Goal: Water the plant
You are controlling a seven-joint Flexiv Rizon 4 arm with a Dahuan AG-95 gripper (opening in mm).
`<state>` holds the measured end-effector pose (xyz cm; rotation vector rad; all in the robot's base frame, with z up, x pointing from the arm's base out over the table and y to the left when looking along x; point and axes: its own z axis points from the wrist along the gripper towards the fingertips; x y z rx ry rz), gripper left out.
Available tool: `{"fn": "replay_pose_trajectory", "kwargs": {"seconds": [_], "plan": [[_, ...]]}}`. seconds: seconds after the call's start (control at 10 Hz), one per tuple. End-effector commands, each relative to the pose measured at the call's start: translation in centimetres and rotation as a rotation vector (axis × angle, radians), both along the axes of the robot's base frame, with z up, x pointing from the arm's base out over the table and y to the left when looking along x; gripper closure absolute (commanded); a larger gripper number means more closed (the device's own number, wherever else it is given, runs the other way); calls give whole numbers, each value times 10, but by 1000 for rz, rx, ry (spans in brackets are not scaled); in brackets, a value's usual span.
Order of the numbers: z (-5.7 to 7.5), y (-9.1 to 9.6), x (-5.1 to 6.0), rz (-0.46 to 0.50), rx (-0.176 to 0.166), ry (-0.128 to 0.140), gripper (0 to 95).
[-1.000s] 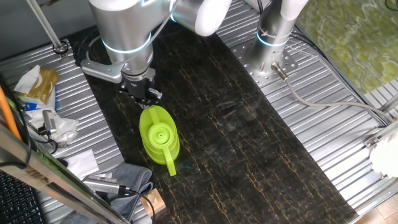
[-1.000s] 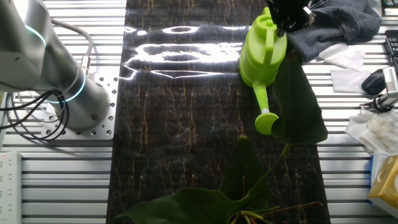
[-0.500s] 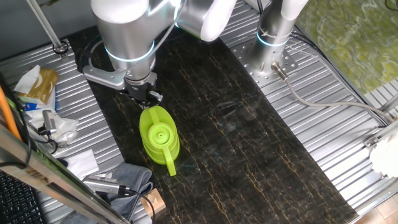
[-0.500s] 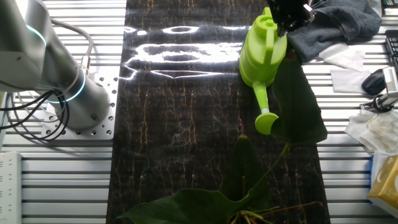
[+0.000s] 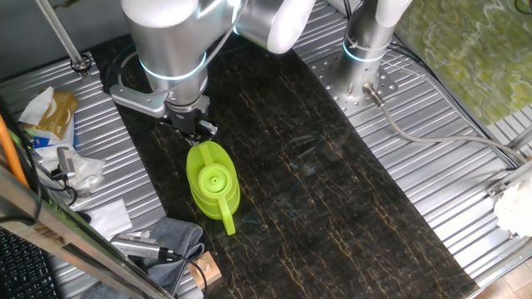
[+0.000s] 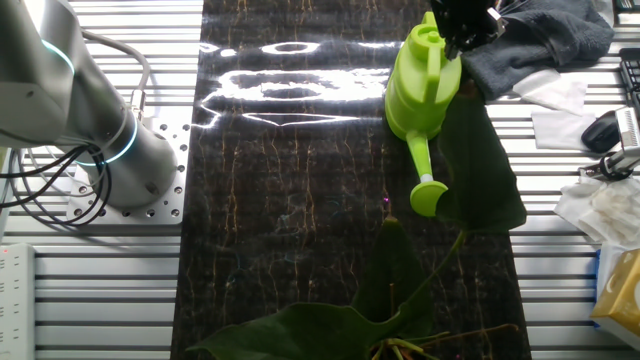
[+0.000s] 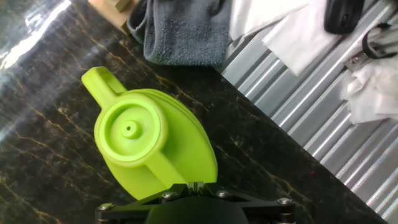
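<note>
Lime-green watering can (image 5: 213, 184) stands upright on the dark table (image 5: 332, 183). Gripper (image 5: 197, 127) sits at its handle end; fingers are closed. Plant (image 6: 400, 290) lies at the near edge in the other fixed view, leaves only. Advice: seat the handle squarely before lifting.

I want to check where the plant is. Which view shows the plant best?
The other fixed view: the plant's dark leaves fill its lower edge, one leaf beside the can's spout. Its pot is out of frame. One fixed view and the hand view show no plant, only the can and the gripper.
</note>
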<state>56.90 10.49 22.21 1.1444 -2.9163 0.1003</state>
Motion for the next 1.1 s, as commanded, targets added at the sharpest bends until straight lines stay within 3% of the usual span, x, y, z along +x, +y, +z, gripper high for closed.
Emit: {"fn": "replay_pose_trajectory", "kwargs": {"seconds": [0.1,1.0,1.1], "plan": [[0,-1,0,3,-1,0,950],[0,-1,0,-1,-4,-11,950],[0,-1,0,2,10,-12,950]]}}
